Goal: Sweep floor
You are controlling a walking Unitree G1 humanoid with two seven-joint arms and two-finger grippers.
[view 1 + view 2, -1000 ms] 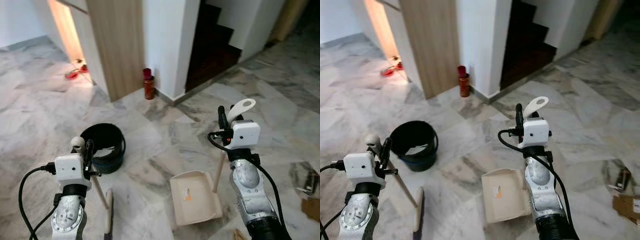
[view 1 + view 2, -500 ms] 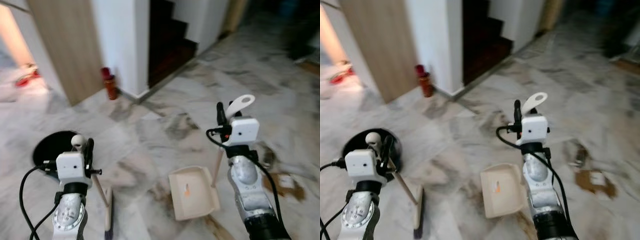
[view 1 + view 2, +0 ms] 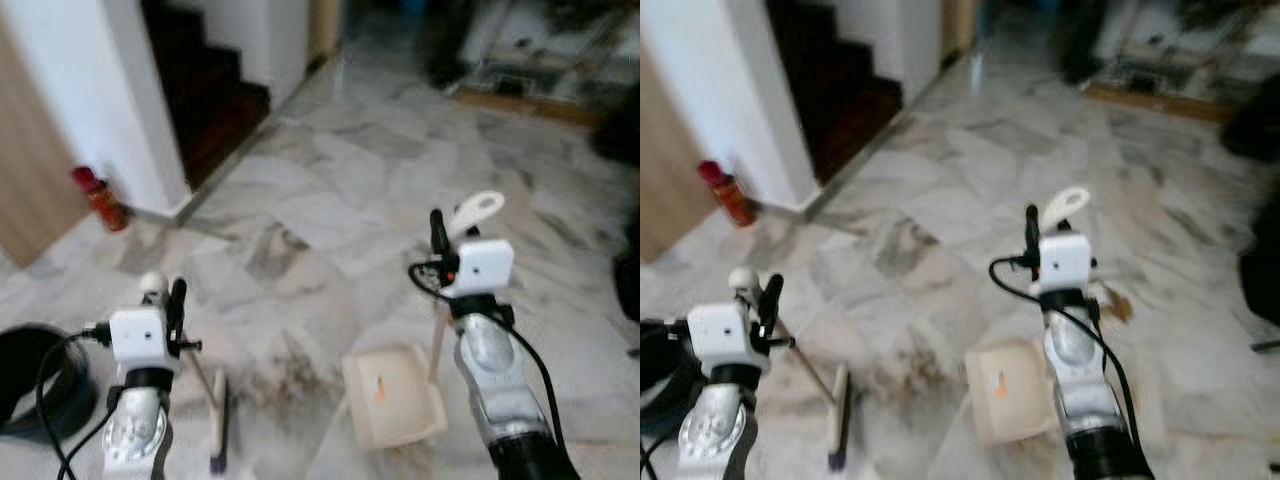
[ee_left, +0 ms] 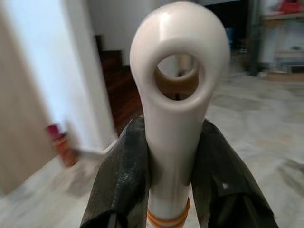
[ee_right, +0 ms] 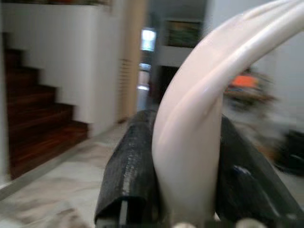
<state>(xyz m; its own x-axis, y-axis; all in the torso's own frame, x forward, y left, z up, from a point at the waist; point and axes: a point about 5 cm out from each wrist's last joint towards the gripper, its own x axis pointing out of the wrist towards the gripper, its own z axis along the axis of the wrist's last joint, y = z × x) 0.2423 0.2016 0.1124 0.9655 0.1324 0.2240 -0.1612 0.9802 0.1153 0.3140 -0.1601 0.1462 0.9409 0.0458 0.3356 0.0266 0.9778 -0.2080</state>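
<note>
Your left gripper (image 4: 173, 190) has its jaws clamped on the broom handle (image 4: 175, 118) just below the hanging loop; in the head views it sits in the lower left of the frame, with the broom (image 3: 216, 425) slanting down so its head rests on the marble floor (image 3: 330, 200) at bottom centre-left. Your right gripper (image 5: 187, 190) has its jaws clamped on the dustpan handle (image 5: 199, 118), right of centre in the head views, with the loop end sticking up above the wrist. The cream dustpan (image 3: 395, 405) sits on the floor at lower centre, just left of your right arm, with a small orange mark on its tray. Broom head and dustpan are apart, with a dark smudged patch of floor between them. A black bucket (image 3: 30, 385) is at the lower left edge, cut off by the frame. A red bottle (image 3: 98, 198) stands at the base of the white wall at left, beside the dark stairs (image 3: 205, 95). The background at upper right is blurred, can't make it out.
</note>
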